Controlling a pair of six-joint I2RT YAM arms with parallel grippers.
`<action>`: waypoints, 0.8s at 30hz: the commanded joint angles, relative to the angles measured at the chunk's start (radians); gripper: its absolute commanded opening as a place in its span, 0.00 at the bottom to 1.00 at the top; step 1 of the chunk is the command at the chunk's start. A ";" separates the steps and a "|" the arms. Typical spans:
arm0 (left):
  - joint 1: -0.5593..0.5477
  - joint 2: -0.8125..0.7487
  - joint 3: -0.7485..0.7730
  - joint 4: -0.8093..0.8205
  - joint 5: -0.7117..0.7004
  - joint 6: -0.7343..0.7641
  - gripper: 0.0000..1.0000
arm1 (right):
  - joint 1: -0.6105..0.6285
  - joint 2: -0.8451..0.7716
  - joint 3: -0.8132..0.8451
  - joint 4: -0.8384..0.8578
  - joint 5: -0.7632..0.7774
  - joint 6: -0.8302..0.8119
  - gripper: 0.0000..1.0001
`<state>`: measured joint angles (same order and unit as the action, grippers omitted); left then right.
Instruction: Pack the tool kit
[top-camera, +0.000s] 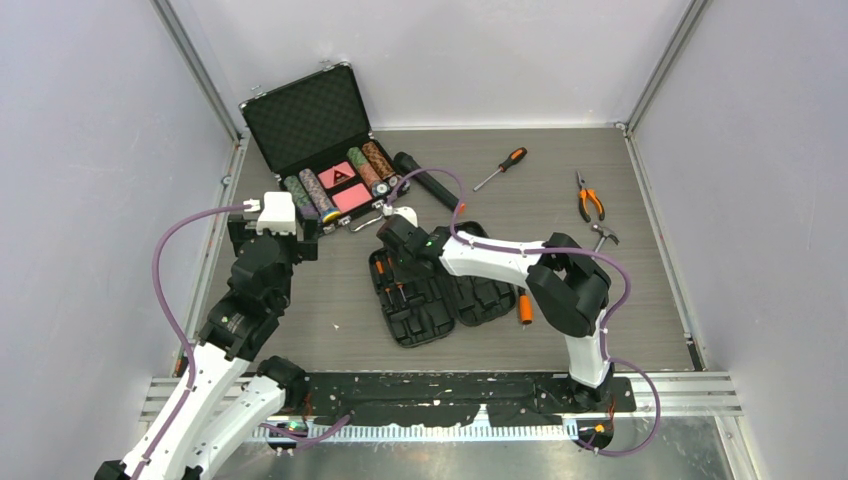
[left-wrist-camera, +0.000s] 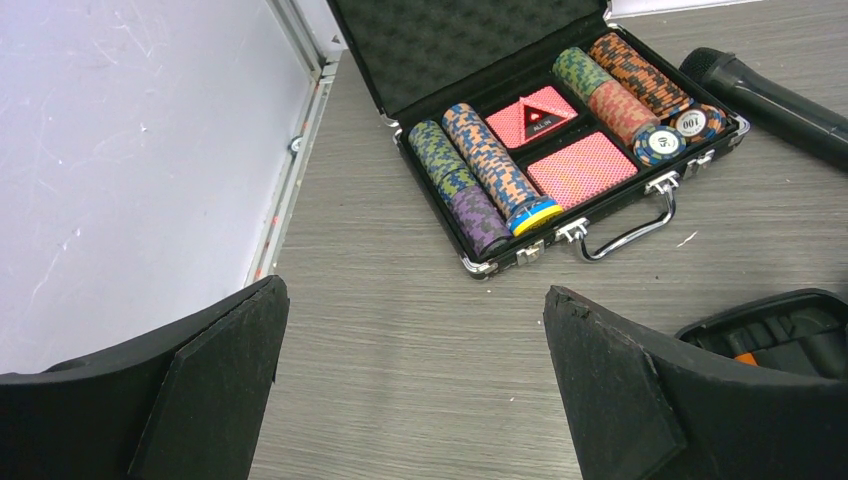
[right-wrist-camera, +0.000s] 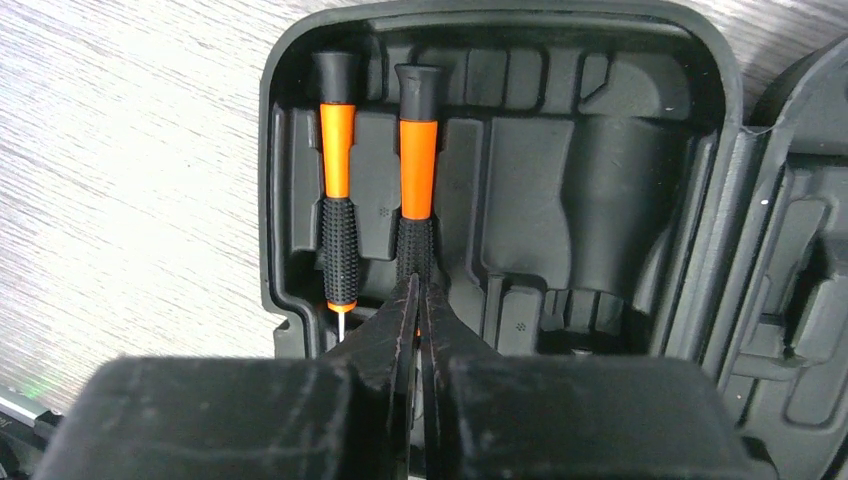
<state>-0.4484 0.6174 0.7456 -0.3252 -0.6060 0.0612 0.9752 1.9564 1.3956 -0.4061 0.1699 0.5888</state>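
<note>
The black tool kit case (top-camera: 440, 300) lies open in the middle of the table; it also shows in the right wrist view (right-wrist-camera: 600, 170) and at the left wrist view's right edge (left-wrist-camera: 790, 325). Two small orange-and-black screwdrivers lie in its left slots, one (right-wrist-camera: 338, 200) beside the other (right-wrist-camera: 417, 170). My right gripper (right-wrist-camera: 418, 300) is over the case (top-camera: 390, 262), shut just above the second screwdriver. My left gripper (left-wrist-camera: 415, 390) is open and empty, left of the case (top-camera: 290, 240). A large screwdriver (top-camera: 502, 167), pliers (top-camera: 589, 197) and a hammer (top-camera: 603, 236) lie loose at the right.
An open poker chip case (top-camera: 320, 150) stands at the back left, also in the left wrist view (left-wrist-camera: 560, 150). A black microphone (top-camera: 428, 182) lies next to it. A small orange tool (top-camera: 525, 308) lies just right of the tool case. Walls close in the table on three sides.
</note>
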 joint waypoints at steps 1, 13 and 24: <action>0.007 -0.008 -0.002 0.059 0.009 0.007 1.00 | -0.003 0.018 0.047 -0.091 0.014 -0.039 0.07; 0.007 -0.015 -0.002 0.061 0.007 0.010 1.00 | -0.006 0.053 0.100 -0.193 0.000 -0.074 0.06; 0.007 0.031 0.067 -0.073 0.037 -0.137 1.00 | -0.057 0.006 0.324 -0.238 -0.042 -0.185 0.14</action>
<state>-0.4484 0.6136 0.7464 -0.3305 -0.5999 0.0429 0.9417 2.0090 1.6375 -0.6556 0.1669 0.4572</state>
